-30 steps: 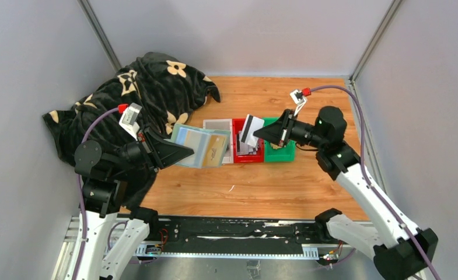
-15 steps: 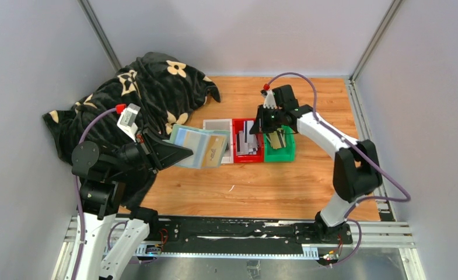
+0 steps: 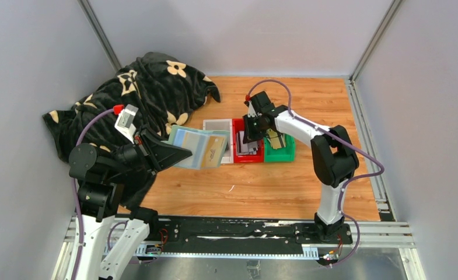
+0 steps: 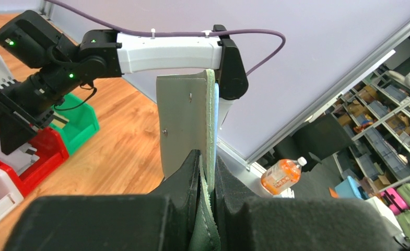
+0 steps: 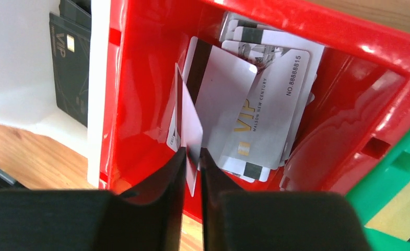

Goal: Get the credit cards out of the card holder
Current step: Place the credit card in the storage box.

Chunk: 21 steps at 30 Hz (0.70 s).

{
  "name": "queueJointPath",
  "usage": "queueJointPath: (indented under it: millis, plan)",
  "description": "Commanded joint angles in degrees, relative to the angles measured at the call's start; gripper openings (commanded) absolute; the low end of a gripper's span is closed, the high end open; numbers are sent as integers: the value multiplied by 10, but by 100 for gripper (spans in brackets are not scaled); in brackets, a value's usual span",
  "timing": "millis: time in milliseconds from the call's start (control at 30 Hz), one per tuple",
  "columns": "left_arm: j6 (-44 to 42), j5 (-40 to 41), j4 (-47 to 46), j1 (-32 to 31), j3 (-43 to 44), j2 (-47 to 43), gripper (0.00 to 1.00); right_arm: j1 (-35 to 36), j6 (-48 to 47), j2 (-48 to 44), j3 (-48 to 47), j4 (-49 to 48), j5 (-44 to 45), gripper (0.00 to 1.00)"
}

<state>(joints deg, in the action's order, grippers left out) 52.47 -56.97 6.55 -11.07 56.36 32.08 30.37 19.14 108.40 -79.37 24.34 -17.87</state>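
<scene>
My left gripper (image 3: 181, 153) is shut on one edge of the open card holder (image 3: 200, 148) and holds it up above the table. Its pale inside faces up with a gold-yellow card (image 3: 214, 149) in a slot. In the left wrist view the card holder (image 4: 186, 123) stands edge-on between my left gripper's (image 4: 207, 168) jaws. My right gripper (image 3: 248, 133) is low over the red tray (image 3: 253, 156). In the right wrist view my right gripper (image 5: 192, 158) is opening to let go of a silvery-white card (image 5: 190, 123), on edge above several silvery-white cards (image 5: 260, 117) lying in the red tray (image 5: 302, 16).
A white tray (image 3: 217, 125) stands left of the red one and holds a black card (image 5: 70, 73). A green tray (image 3: 281, 153) on the right holds gold cards. A black flowered blanket (image 3: 150, 87) covers the back left. Walls stand close on three sides.
My right arm has lowered the white card into the red tray. My left arm has kept the card holder nearly still.
</scene>
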Motion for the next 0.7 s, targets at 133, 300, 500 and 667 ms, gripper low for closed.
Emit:
queueJointPath:
  millis: [133,300,500,667]
  plan:
    - [-4,-5,-7,0,17,-6,0,18,15,-57,-12,23,68,44]
    - [-1,-5,-15,0,16,-5,0,33,34,-156,7,8,61,70]
    - [12,-5,-33,0,16,-6,0,35,141,-341,144,-169,-61,77]
    - [30,-7,-61,0,10,2,0,54,226,-498,308,-450,-145,77]
